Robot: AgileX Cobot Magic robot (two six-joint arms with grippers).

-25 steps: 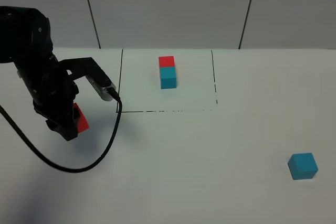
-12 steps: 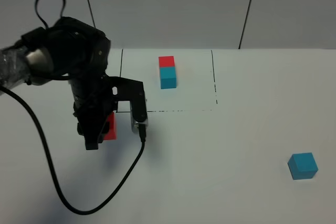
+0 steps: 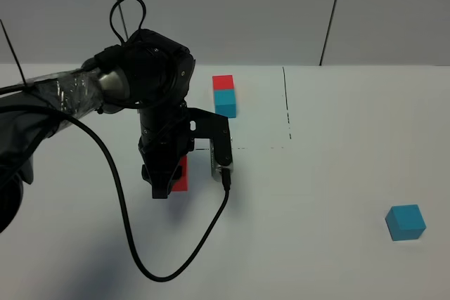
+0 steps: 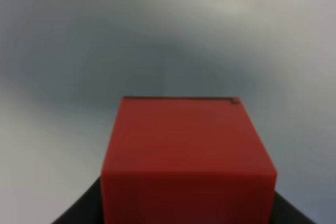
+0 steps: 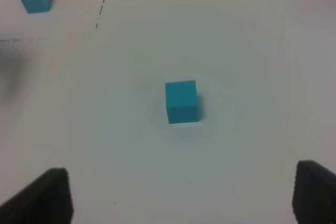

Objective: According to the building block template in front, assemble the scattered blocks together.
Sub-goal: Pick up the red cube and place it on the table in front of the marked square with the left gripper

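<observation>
Gripping the red cube [image 3: 181, 173], the left jaws are clamped on its sides; the left wrist view shows the cube [image 4: 186, 156] filling the lower frame, with only dark slivers of the fingers at either side; in the high view it hangs just outside the near line of the black square, on the left half of the bench [image 3: 337, 166]; the building block template [image 3: 224, 96] stands inside that square at the back, red behind cyan, the two touching; the cyan cube [image 3: 406, 222] sits alone at the front right, well apart from everything else; the right jaws are spread wide with nothing between them, and the cyan cube [image 5: 181, 101] lies on the bench ahead of them; by my reading the task is in its early part: one loose block is in hand, neither is placed, the pair not joined; the left arm hides the square's left side; the right arm lies outside the high view; whether the red cube touches the bench I cannot tell.
</observation>
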